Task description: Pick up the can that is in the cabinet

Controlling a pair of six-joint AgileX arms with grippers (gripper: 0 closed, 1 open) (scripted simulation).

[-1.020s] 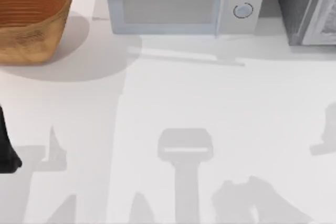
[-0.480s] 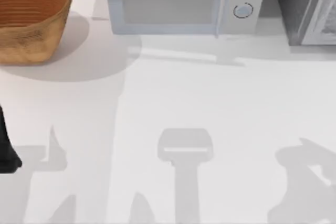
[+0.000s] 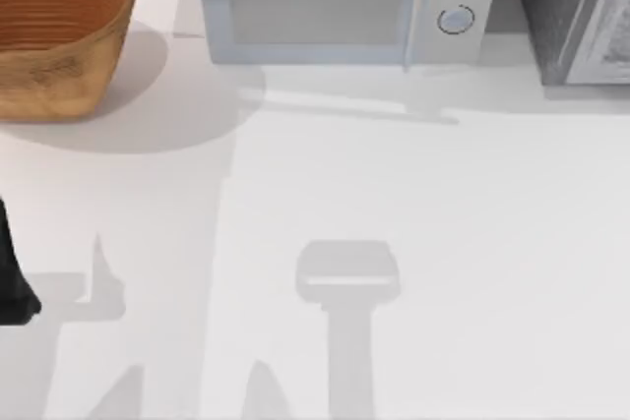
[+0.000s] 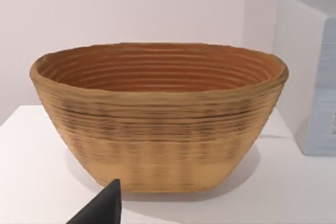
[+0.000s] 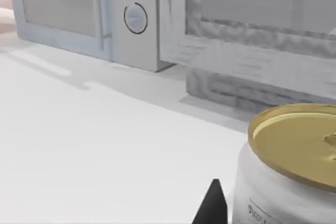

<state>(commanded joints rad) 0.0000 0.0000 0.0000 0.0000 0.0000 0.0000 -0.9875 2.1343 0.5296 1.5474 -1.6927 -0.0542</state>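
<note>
One slip could drop the can (image 5: 286,169) beside the right gripper (image 5: 212,205) near the cabinet (image 5: 262,35), and I cannot tell how its jaws stand.

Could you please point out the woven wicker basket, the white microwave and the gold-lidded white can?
Woven wicker basket (image 4: 157,129): left wrist view, front wall.
White microwave (image 3: 315,2): top view, door panel.
Gold-lidded white can (image 5: 299,140): right wrist view, gold lid.
</note>
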